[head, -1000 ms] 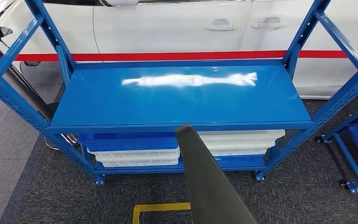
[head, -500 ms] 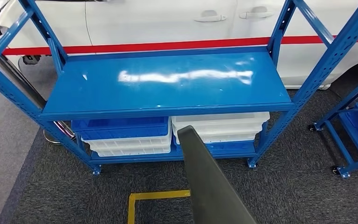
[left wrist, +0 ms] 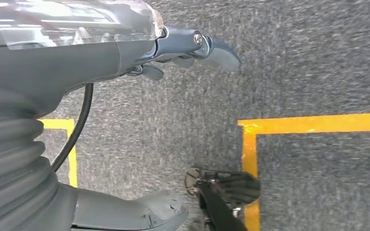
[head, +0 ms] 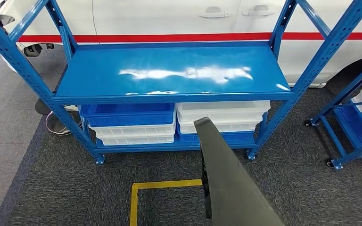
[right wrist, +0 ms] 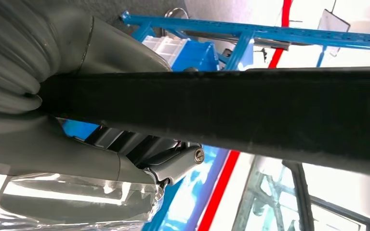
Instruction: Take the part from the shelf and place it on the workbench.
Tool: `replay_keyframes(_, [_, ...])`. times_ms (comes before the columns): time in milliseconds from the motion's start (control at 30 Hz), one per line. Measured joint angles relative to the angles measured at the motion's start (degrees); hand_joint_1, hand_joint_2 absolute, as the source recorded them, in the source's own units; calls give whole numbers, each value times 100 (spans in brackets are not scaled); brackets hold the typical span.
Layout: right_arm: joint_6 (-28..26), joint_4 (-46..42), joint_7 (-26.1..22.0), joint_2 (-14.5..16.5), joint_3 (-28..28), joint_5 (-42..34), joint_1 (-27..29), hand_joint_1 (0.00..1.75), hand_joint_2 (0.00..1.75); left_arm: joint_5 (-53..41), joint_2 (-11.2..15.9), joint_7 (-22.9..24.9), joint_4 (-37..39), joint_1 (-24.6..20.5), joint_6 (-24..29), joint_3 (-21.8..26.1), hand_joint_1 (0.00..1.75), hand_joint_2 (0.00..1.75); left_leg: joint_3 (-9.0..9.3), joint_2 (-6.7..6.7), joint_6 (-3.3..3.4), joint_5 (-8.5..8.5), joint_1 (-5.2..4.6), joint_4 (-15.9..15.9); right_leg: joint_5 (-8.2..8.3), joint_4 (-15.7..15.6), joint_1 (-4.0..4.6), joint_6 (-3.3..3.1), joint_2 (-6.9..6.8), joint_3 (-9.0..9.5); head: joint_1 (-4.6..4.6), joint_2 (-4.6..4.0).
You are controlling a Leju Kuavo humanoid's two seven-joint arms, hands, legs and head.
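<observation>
The part (head: pixel 226 183) is a long, flat, dark grey strip rising from the bottom edge of the head view, its rounded tip in front of the rack's lower bins. In the right wrist view the part (right wrist: pixel 221 115) crosses the whole picture as a black bar, and my right hand (right wrist: pixel 82 144) grips it, thumb on one side and fingers on the other. My left hand (left wrist: pixel 101 57) hangs over the grey carpet with its fingers (left wrist: pixel 212 48) apart from the thumb, holding nothing.
A blue steel rack (head: pixel 169 70) stands ahead with a bare, shiny top board. Under it sit blue bins (head: pixel 127 115) and white bins (head: pixel 221 115). Yellow tape (head: pixel 165 186) marks the carpet. A second blue rack (head: pixel 353 122) stands at the right, a white car (head: pixel 169 19) behind.
The camera has moved: the rack now sits higher in the picture with more carpet showing. The part stays in my right hand, its tip a little further right.
</observation>
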Motion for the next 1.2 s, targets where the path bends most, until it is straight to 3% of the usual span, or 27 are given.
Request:
replay_keyframes(33, [0, 11, 0, 1, 0, -1, 0, 175, 175, 0, -1, 0, 0, 0, 0, 1, 0, 175, -93, 5, -11, 53, -1, 30, 96, 83, -8, 9, -1, 73, 0, 0])
replay_keyframes(67, [0, 21, 0, 1, 0, -2, 0, 175, 175, 0, -2, 0, 0, 1, 0, 1, 0, 175, -188, 7, -29, 100, 1, 72, 269, -31, -17, 12, -2, 241, 0, 0])
replay_keyframes(100, [0, 27, 0, 1, 0, -3, -2, 175, 175, 0, -5, 0, 0, 0, 0, 1, 0, 175, -279, 7, -52, 139, 3, 123, 423, -333, -24, 9, -4, 505, 0, 0])
replay_keyframes(133, [1, 30, 0, 1, 0, -3, -7, 175, 175, -1, -8, 0, 0, 0, 0, 1, 0, 175, -367, 5, -77, 170, -3, 182, 478, -745, -19, 0, -6, 808, 0, 0])
replay_keyframes(200, [1, 31, -2, 1, 0, -3, -14, 175, 175, -2, -11, 0, 0, 0, 0, 1, 0, 175, -472, 3, -139, 228, -15, 273, 382, -1399, 6, -45, -5, 1224, -1, 0])
replay_keyframes(233, [1, 31, -4, 1, 0, -3, -17, 175, 175, -2, -12, 0, 0, 1, 0, 2, 0, 175, -498, 3, -173, 266, -18, 288, 326, -1536, 27, -79, -3, 1283, -2, 0])
replay_keyframes(300, [1, 31, -8, -3, 0, -4, -12, 175, 175, -2, -11, 1, 0, 9, 1, 2, 0, 175, -538, -7, -246, 327, -4, 300, 389, -1572, 26, -168, -15, 1218, -1, 0])
replay_keyframes(333, [2, 31, -9, -14, 0, -4, -12, 175, 175, -2, -11, 2, 0, 14, 1, 2, 0, 175, -581, -25, -284, 249, 6, 354, 453, -1579, 18, -216, -23, 1160, -1, 0])
replay_keyframes(400, [2, 31, -11, -36, 0, -7, -11, 175, 175, -4, -13, 2, 1, 29, -1, 2, 0, 175, -719, -62, -353, -221, 31, 739, 592, -1592, 3, -295, -41, 1005, -1, 0])
replay_keyframes(467, [2, 31, -16, -44, 0, -18, -9, 175, 175, -6, -17, 1, 1, 34, -2, 2, 0, 175, -846, -73, -404, -761, 43, 1409, 723, -1584, 16, -323, -42, 834, -2, 0])
replay_keyframes(500, [2, 32, -19, -44, 0, -27, -8, 175, 175, -7, -17, -2, 1, 32, -2, 2, 0, 175, -848, -72, -417, -848, 46, 1676, 788, -1576, 22, -319, -43, 746, -2, 0])
replay_keyframes(533, [2, 33, -22, -43, 0, -38, -7, 175, 175, -6, -17, -4, 0, 29, -2, 2, 0, 175, -781, -73, -421, -790, 47, 1799, 852, -1562, 25, -311, -43, 655, -2, 0])
replay_keyframes(567, [2, 34, -25, -43, 0, -48, -8, 175, 175, -6, -16, -8, 0, 28, -2, 2, 0, 175, -627, -73, -417, -629, 47, 1734, 910, -1543, 27, -300, -44, 567, -2, 0])
replay_keyframes(633, [12, 35, -33, -43, 0, -79, -7, 175, 175, -7, -15, -19, 0, 22, -3, 2, 0, 175, -81, -100, -378, -362, 43, 1097, 1007, -1495, 28, -266, -35, 417, -2, 0])
replay_keyframes(700, [73, 34, -56, -43, -2, -184, -10, 175, 175, -16, -15, -39, 0, 10, -4, 2, 0, 175, 446, -165, -312, -430, 23, 314, 1100, -1459, 37, -204, -11, 327, -2, 0])
replay_keyframes(733, [120, 33, -74, -43, -5, -257, -12, 175, 175, -23, -15, -48, 0, 6, -4, 2, 0, 175, 568, -185, -275, -501, 6, 88, 1153, -1456, 38, -168, -1, 304, -1, 0])
replay_keyframes(800, [213, 34, -110, -43, -20, -391, -6, 175, 175, -42, -17, -57, 0, 11, -4, 3, 0, 175, 547, -139, -199, -473, -1, -22, 1252, -1474, 37, -96, 30, 272, -1, 0])
replay_keyframes(833, [255, 34, -128, -43, -33, -442, 10, 175, 175, -52, -19, -57, 0, 14, -4, 4, 0, 175, 502, -96, -153, -420, 9, -37, 1213, -1446, 33, -70, 42, 237, 0, 0])
replay_keyframes(867, [289, 35, -144, -42, -48, -486, 27, 175, 175, -62, -21, -56, 0, 16, -2, 5, 0, 175, 451, -47, -99, -365, 22, -55, 1076, -1348, 29, -49, 47, 180, -1, 0])
replay_keyframes(900, [319, 35, -160, -37, -63, -525, 43, 175, 175, -72, -23, -54, 0, 16, 0, 5, 0, 175, 394, 4, -54, -313, 34, -68, 834, -1145, 16, -33, 43, 99, -1, 0])
replay_keyframes(967, [364, 35, -183, -27, -99, -587, 74, 175, 175, -89, -22, -52, 0, 20, 4, 10, 0, 175, 272, 103, -2, -219, 19, -64, 321, -491, -3, 5, 32, -89, -1, 0])
replay_keyframes(1000, [379, 37, -189, -23, -118, -613, 91, 175, 175, -95, -22, -51, 0, 20, 4, 14, 0, 175, 211, 157, -1, -175, 11, -58, 212, -160, -12, 28, 29, -155, 0, 0])
replay_keyframes(1033, [390, 40, -194, -23, -140, -634, 112, 175, 175, -99, -22, -50, 0, 19, 4, 20, 0, 175, 148, 216, -5, -135, 5, -48, 258, 58, -20, 47, 24, -164, 0, 0])
replay_keyframes(1067, [399, 45, -197, -23, -161, -653, 134, 175, 175, -103, -22, -48, 0, 18, 4, 28, 0, 175, 87, 277, -15, -103, 1, -31, 409, 107, -26, 59, 7, -90, 0, 0])
replay_keyframes(1100, [407, 49, -198, -23, -177, -669, 155, 175, 175, -104, -22, -46, 0, 18, 4, 37, 0, 175, 31, 337, -28, -80, -1, -9, 588, -42, -29, 61, -36, 85, 0, 0])
replay_keyframes(1133, [415, 52, -201, -23, -193, -684, 173, 175, 175, -105, -22, -45, 0, 15, 3, 44, 0, 175, -5, 394, -43, -66, -6, 25, 709, -369, -25, 50, -150, 362, -1, 0])
replay_keyframes(1200, [443, 52, -202, -23, -219, -707, 182, 175, 175, -104, -25, -44, 0, 21, 1, 56, 0, 175, -64, 501, -91, -63, -27, 104, 660, -1140, 20, -9, -419, 910, -1, 0])
